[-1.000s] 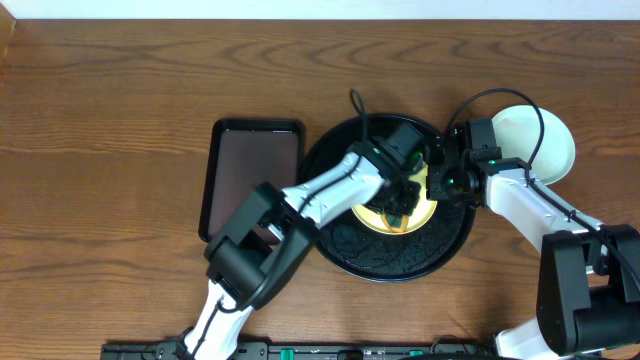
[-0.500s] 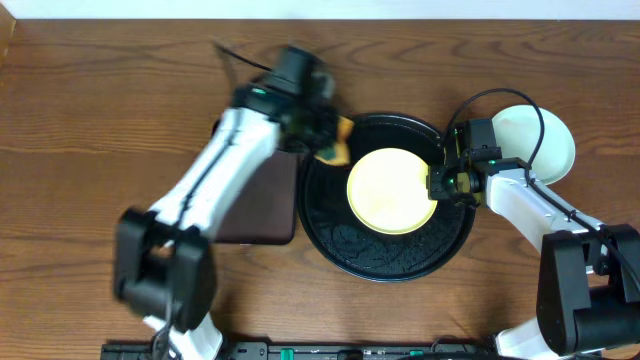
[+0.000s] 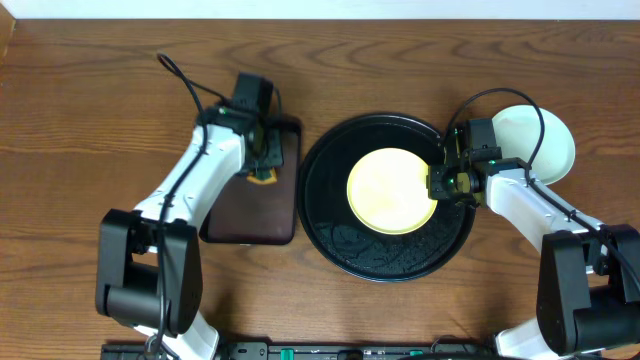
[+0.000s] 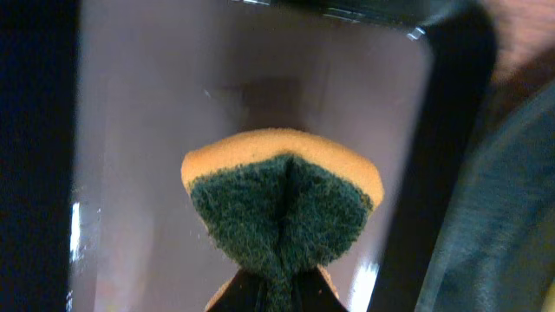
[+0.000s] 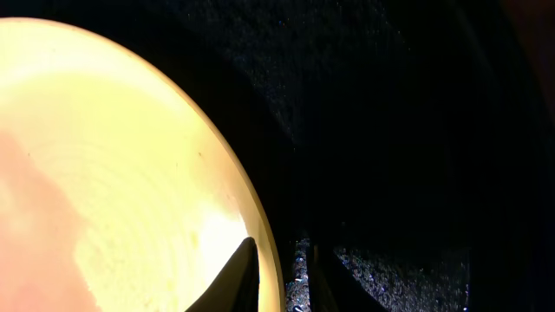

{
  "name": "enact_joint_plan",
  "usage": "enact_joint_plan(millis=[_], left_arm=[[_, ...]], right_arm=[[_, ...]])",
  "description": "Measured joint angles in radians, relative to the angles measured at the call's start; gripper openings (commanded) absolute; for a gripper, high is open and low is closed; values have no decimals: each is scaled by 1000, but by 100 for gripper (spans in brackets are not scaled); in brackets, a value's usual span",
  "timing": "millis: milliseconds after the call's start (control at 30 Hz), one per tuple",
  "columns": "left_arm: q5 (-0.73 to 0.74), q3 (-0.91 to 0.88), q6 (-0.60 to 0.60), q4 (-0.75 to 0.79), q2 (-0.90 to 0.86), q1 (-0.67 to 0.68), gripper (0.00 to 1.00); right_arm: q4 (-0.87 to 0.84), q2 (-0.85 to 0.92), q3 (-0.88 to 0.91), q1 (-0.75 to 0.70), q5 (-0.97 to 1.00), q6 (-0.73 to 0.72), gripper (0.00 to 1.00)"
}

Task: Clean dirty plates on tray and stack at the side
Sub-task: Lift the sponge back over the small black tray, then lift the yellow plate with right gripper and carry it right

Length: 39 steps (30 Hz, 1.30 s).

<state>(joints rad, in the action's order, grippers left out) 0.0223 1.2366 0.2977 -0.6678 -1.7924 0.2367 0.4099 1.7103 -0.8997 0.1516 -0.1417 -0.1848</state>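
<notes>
A yellow plate (image 3: 391, 190) is lying in the middle of a round black tray (image 3: 345, 250). The right gripper (image 3: 440, 183) has the plate's right rim between its open fingers. The left gripper (image 3: 262, 163) is clenching a green-and-yellow sponge (image 4: 282, 204) over a brown tray (image 3: 250, 215). A pale plate (image 3: 555, 140) is sitting on the table, right of the black tray.

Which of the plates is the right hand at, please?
The pale yellow plate, lying in the round black tray: the right hand has its rim between open fingers. The pale mint plate sits outside the tray, untouched.
</notes>
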Motion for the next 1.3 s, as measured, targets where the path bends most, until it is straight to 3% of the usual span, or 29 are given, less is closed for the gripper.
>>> enact_joint_plan(millis=[167,300,500,600,900,1100,1300], left_arm=[[-13,-69,-7,63,-6,0,8],[-23,-69,-14,71,-6,0,8],[-26,-69,-16,70,-6,0,8],[-26,-69,-18,70,-6,1,8],[-27,-69,-18,70,-6,0,8],[-29,-69,-18,69,-6,0,8],[-29,-69,-18,67,-6,0,8]], right_arm=[[-11,0,3,0,2,3,22],[-34,0,12,0,3,9,9],[-38,0,14,0,3,6,10],[-42,0,14,0,3,8,1],[24,-7,-15,0,9,37,1],[166,-121,-172,2,101,75,1],[174,-266,-240,60,230,144,1]])
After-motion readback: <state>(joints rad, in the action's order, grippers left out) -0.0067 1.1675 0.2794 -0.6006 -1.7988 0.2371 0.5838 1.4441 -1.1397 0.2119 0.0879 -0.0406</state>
